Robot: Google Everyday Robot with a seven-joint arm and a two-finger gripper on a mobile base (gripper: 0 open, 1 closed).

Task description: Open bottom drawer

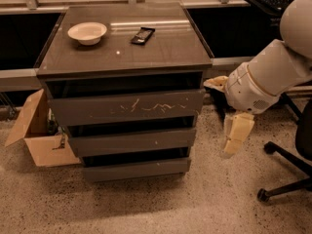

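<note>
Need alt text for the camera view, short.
The robot's end effector hangs right of a three-drawer cabinet, not touching it; the bottom drawer looks shut. A white bowl and a dark flat object sit on top; an open cardboard box stands at the cabinet's left.

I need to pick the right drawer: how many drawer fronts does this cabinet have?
3, stacked: the scratched top drawer, the middle drawer, and the bottom drawer lowest. None looks hidden. The gripper hangs beside the cabinet, at picture right, touching none.
</note>
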